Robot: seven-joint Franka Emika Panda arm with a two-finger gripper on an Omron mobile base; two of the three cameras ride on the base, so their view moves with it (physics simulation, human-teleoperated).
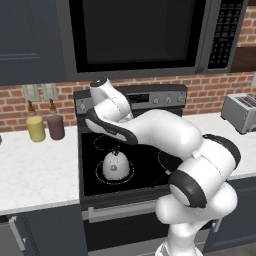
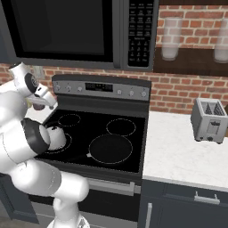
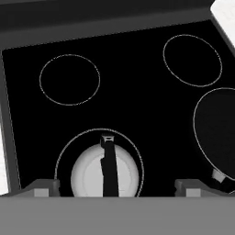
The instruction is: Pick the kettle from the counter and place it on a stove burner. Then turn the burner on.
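**Kettle on the front-left ring, gripper spread above it**

Left of the stove [image 1: 150, 165] a white counter [image 1: 35, 175] ran along a red brick wall [image 1: 15, 107]. A yellow bottle [image 1: 36, 128] and a maroon bottle [image 1: 55, 126] stood at its back, touching or nearly so, well clear of the stove's edge. The rest of that counter lay bare up to the stove.

The kettle [image 1: 116, 165] sat upright inside the stove's front-left ring [image 3: 62, 160], apart from the other three rings. From the hand camera its dark handle [image 3: 109, 170] ran across the pale dome. The gripper [image 3: 117, 186] hung over it with both fingers [image 3: 43, 187] spread wide, one on each side of the kettle and touching nothing. Black glass was open behind the kettle.

A microwave [image 1: 140, 35] hung above the stove, over the grey back panel [image 2: 100, 87] with its knobs. The arm hid much of the stove's right half in the left base view; the right base view showed a dark pan on the front ring there.

Right of the stove a second stretch of counter held a toaster [image 2: 208, 119] near the wall. The right base view also showed two pale jars [image 2: 170, 38] on a dark shelf above it.
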